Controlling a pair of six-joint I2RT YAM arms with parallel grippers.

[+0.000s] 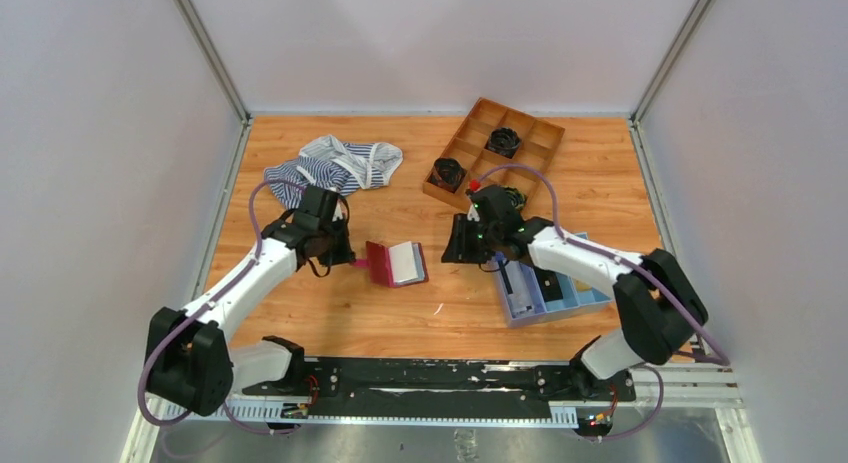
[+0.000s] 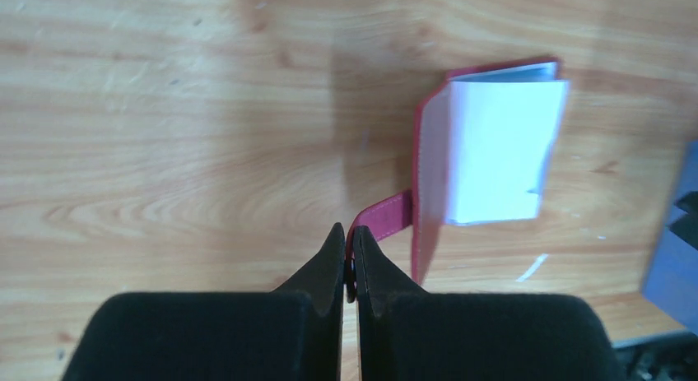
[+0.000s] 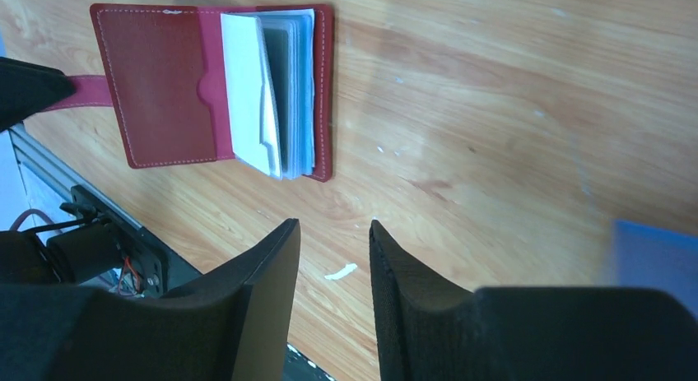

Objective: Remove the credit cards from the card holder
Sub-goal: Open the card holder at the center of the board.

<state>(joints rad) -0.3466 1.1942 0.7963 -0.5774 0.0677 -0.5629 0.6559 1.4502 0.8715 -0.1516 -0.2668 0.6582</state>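
Observation:
The maroon card holder [image 1: 378,264] lies open on the wooden table between my grippers, its pale inner pockets [image 1: 406,262] facing up. My left gripper [image 2: 348,233] is shut on the holder's strap tab [image 2: 387,215], low at the holder's left side [image 1: 350,258]. In the right wrist view the holder [image 3: 165,85] shows its fanned pale pockets [image 3: 247,93] with a dark card edge [image 3: 280,76] between them. My right gripper [image 3: 333,229] is open and empty, just right of the holder [image 1: 462,245] and apart from it.
A light-blue tray [image 1: 520,318] with dark and tan flat pieces in it stands at the right, under my right arm. A wooden divided box [image 1: 478,118] with black coils is at the back. A striped cloth [image 1: 330,165] lies at the back left.

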